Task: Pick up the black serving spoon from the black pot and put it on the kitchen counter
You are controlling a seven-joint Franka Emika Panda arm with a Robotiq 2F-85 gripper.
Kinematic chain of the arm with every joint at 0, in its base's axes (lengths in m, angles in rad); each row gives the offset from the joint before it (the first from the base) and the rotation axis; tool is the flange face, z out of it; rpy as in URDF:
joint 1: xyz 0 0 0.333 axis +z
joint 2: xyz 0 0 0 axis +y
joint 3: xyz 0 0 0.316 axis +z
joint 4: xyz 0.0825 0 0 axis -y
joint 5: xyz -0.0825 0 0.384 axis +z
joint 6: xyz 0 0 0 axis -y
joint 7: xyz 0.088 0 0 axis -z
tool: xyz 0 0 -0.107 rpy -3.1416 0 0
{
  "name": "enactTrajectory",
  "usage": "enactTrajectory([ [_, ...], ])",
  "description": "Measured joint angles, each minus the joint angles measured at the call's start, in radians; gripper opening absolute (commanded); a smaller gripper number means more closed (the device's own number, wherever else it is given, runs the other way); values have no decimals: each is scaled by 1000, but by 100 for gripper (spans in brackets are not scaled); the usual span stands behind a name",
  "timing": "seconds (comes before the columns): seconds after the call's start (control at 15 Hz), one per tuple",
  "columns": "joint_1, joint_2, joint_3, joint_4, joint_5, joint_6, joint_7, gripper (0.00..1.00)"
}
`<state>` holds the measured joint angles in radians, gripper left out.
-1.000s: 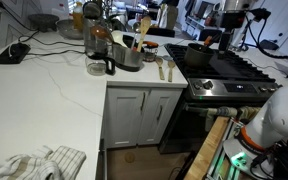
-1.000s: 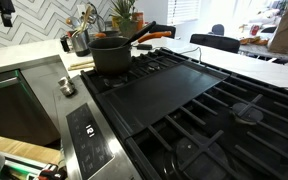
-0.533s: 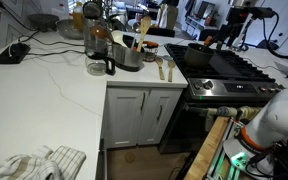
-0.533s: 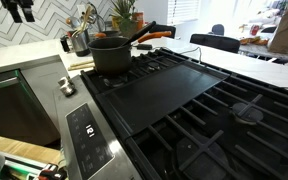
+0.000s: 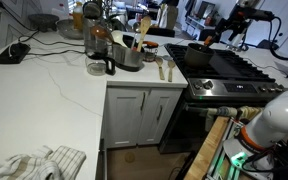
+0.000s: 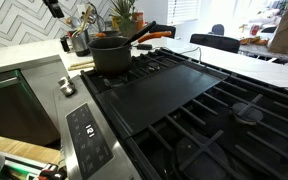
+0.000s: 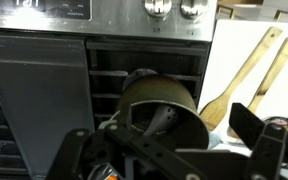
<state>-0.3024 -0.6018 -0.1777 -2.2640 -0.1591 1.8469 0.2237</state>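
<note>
In the wrist view the claw (image 7: 164, 132) fills the bottom of the frame. Its fingers (image 7: 252, 122) stand wide apart and hold nothing. Just past them sits the pot (image 7: 159, 105), seen from above on the stove's dark grates. A greyish shape lies inside it, too blurred to make out. To the right of the pot, two wooden spoons (image 7: 239, 75) lie on the white counter (image 7: 216, 70). At the far edge of this view are the stove's knobs (image 7: 159, 8).

In an exterior view the stove (image 6: 184, 100) spreads across the foreground, with the pot at its far corner. The spoon (image 6: 150, 30) rests in the pot, its dark handle slanting up over the rim toward the right, just beside an orange handle (image 6: 160, 35). The claw hangs above and to the left of the pot, at the top edge of the frame and clear of both pot and spoon. Behind the pot stand a steel holder (image 6: 80, 42) with wooden utensils and a plant (image 6: 124, 14).

In an exterior view a crumpled cloth (image 5: 39, 163) lies nearest on the counter. White cabinets (image 5: 144, 115) sit below the counter's edge. Farther back a glass jug (image 5: 99, 62) stands near the stove, and a dark flat device (image 5: 14, 52) lies near the far left edge.
</note>
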Motion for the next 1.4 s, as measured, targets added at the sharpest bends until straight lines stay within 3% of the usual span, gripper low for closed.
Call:
enactTrajectory([
  [0.2,-42,48,-11,1,0,83,70,100],
  [0.8,-46,68,-1,17,0,93,121,100],
  [1.4,-82,327,-48,176,59,152,339,100],
])
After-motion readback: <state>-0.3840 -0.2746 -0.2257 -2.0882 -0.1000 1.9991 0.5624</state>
